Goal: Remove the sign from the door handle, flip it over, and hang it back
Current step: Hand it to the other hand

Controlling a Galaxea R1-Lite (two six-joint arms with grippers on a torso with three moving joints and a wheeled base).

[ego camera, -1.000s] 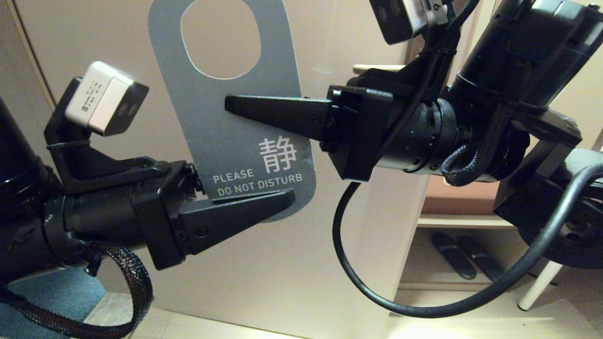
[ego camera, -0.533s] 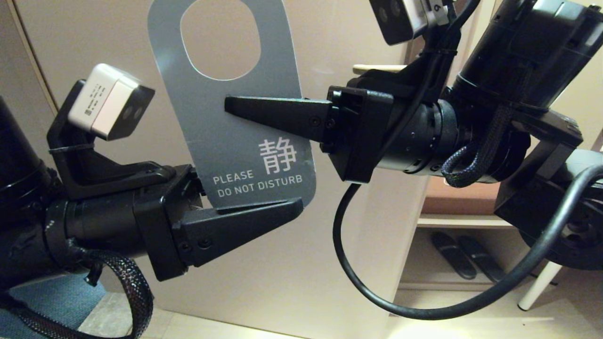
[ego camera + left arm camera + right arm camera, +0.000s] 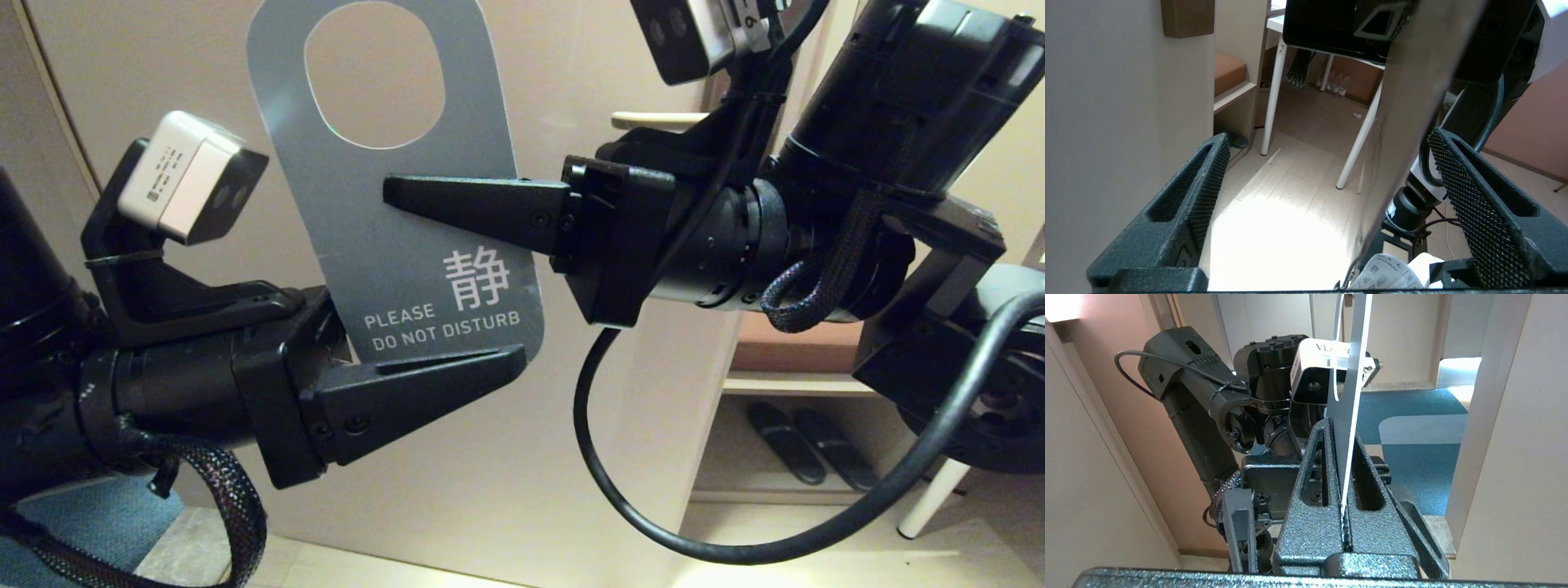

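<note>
Between the two arms, in front of the pale door [image 3: 457,457], the grey sign [image 3: 392,245] hangs in the air, off any handle, its printed side toward the head camera. The right gripper [image 3: 390,189] pinches it at mid-height, fingers clamped flat on both faces. The left gripper [image 3: 510,359] straddles the bottom edge with its fingers [image 3: 1478,196] spread wide, touching nothing that I can see.

I judge the sign to be a thin, light, fairly stiff card: edge-on in the right wrist view it looks like a blade. Smooth faces may slip, so a flat pinch well inside an edge suits it, clear of the hanging hole [image 3: 374,73].

Around it stand a low shelf [image 3: 800,380] with slippers [image 3: 808,445], a white table leg [image 3: 931,498] and a loose black cable [image 3: 653,514]. Both wrists crowd the card, leaving little room to turn it.
</note>
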